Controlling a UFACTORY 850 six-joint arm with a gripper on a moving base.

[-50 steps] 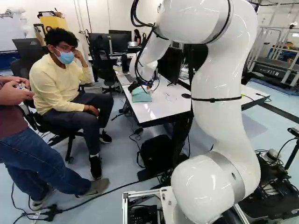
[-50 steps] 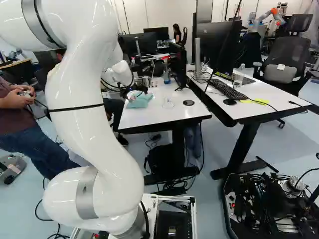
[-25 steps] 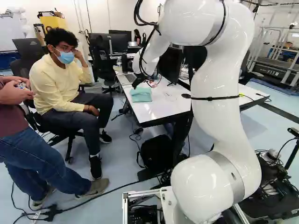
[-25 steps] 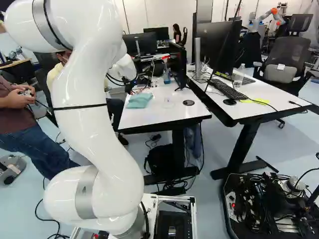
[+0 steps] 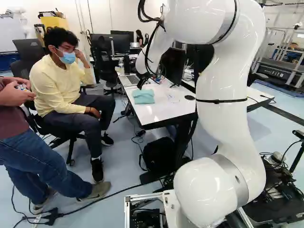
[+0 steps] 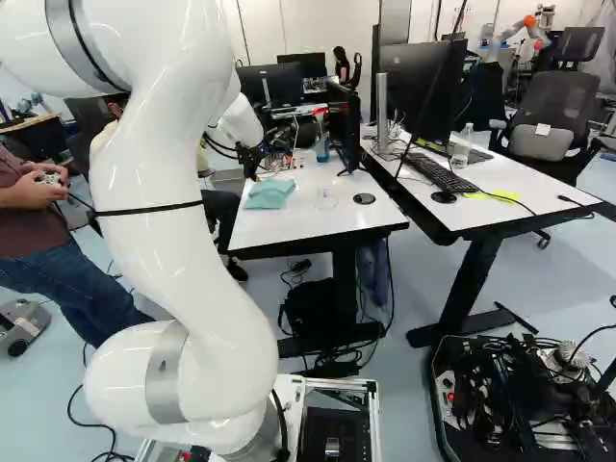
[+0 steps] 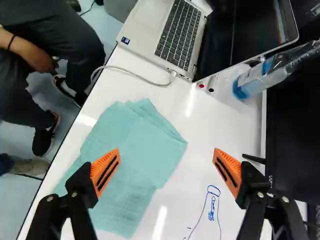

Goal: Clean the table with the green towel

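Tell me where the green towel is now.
The green towel lies folded on the table, by its left edge in the left base view, nearer than the laptop; the wrist view shows it below the open pincer.

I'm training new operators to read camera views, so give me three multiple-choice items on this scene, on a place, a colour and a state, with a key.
1. Where does the towel lie?
A) On the laptop
B) On the table
C) On the floor

2. What colour are the gripper's pads?
A) Green
B) Blue
C) Orange

3. How is the gripper?
A) Shut on the towel
B) Open
C) Shut on the laptop

Key:
1. B: the wrist view shows it on the white tabletop.
2. C: both show orange there.
3. B: the pads stand wide apart, gripping nothing.
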